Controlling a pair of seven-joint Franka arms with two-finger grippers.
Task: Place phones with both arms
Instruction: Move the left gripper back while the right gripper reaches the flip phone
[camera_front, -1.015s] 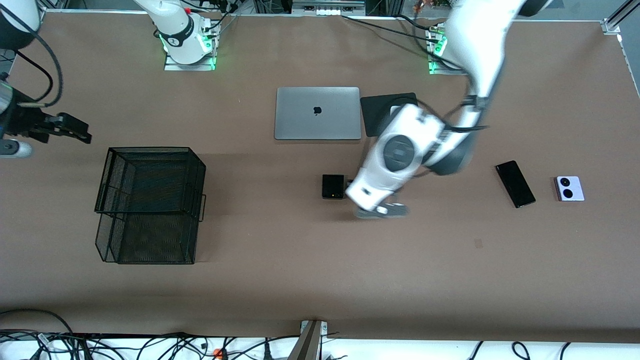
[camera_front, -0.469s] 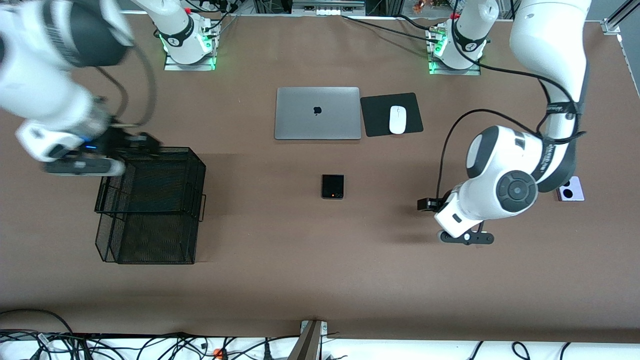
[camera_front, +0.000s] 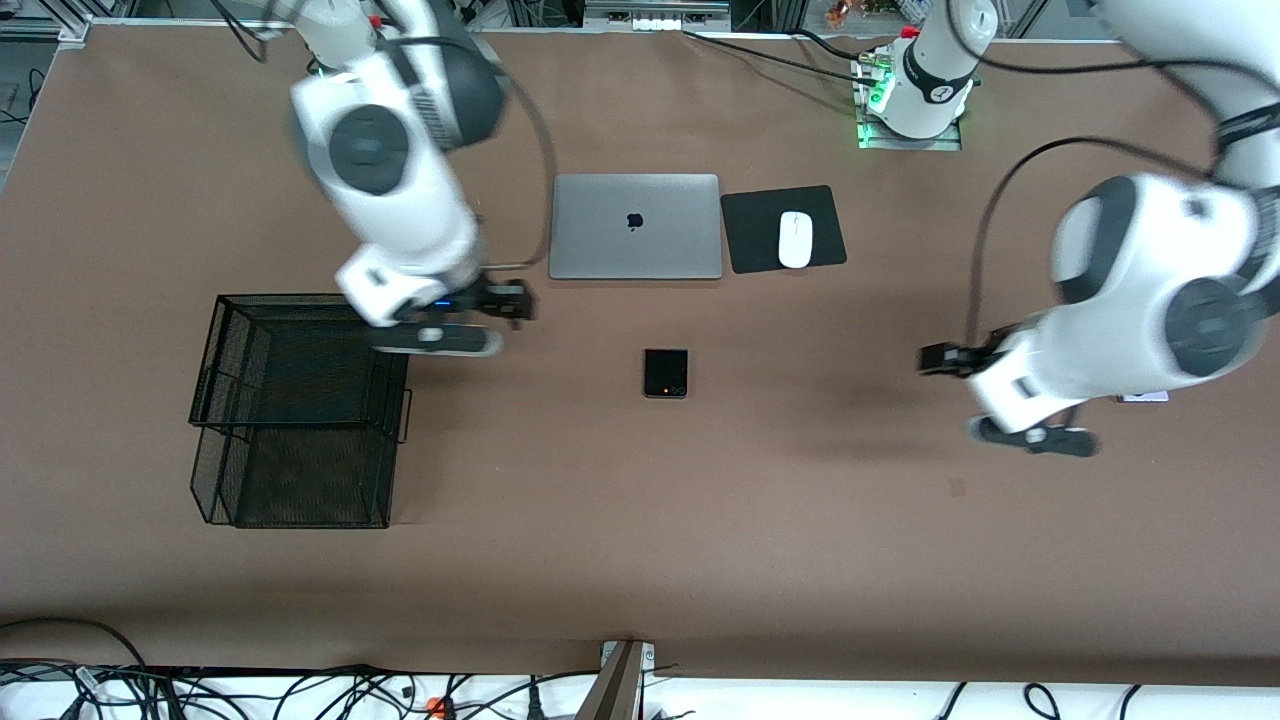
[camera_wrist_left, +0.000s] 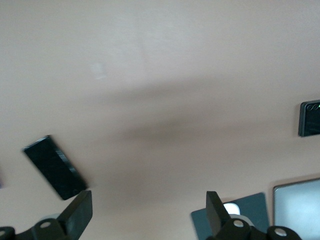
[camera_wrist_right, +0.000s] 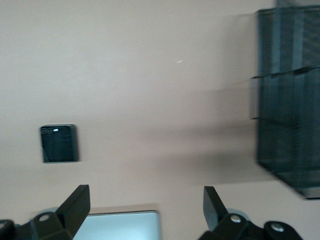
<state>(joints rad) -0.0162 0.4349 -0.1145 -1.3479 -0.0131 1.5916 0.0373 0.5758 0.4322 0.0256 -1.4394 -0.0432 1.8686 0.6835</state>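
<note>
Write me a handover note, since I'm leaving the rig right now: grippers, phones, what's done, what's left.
Left gripper: open, holding nothing, up over bare table between the black flip phone and the left arm's end.
Right gripper: open, holding nothing, up over the table beside the wire basket.
Black flip phone: flat on the table, nearer the front camera than the laptop.
Slim black phone: on the table, seen only in the left wrist view; the left arm hides it from the front.
Lavender-white flip phone: only a sliver shows under the left arm.
Done: no phone gripped or in the basket.
Left: all three phones.
</note>
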